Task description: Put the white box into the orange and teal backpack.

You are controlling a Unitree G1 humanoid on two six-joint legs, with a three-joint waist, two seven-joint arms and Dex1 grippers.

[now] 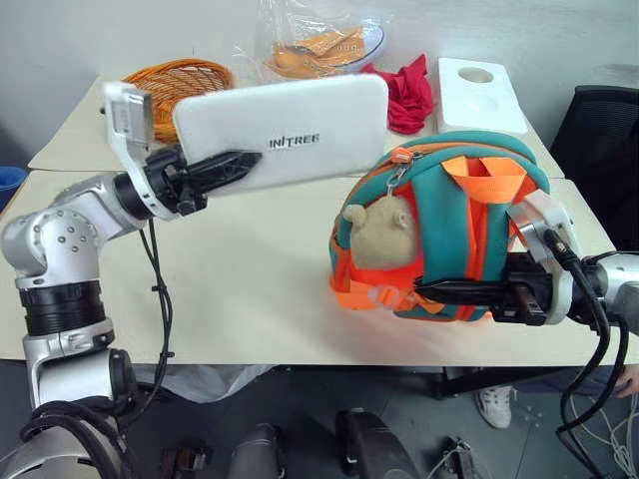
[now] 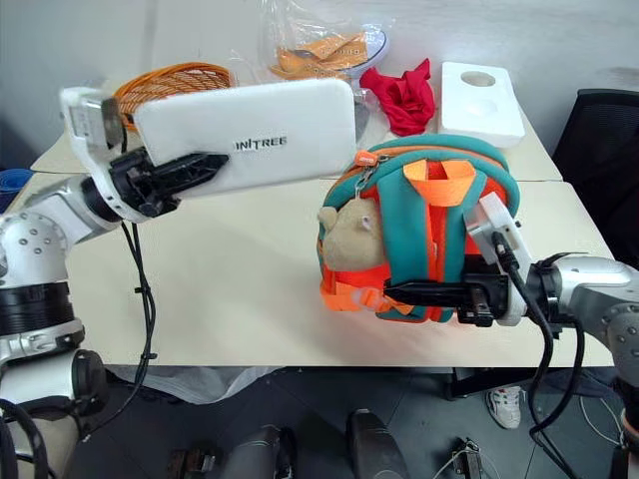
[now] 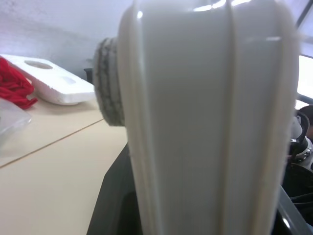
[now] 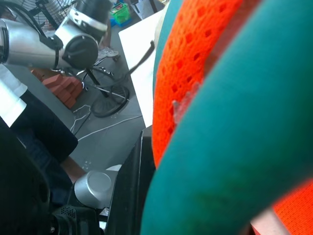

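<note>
I am holding the white box clamped in my left tool, long axis level, pointing right toward the orange and teal backpack, which my right tool is gripping.

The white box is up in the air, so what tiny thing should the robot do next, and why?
Probably carry the white box sideways toward the top of the orange and teal backpack. The left gripper holds the box above the table, beside the backpack, not over it. The right gripper grips the backpack low on its strap side, holding it upright.
</note>
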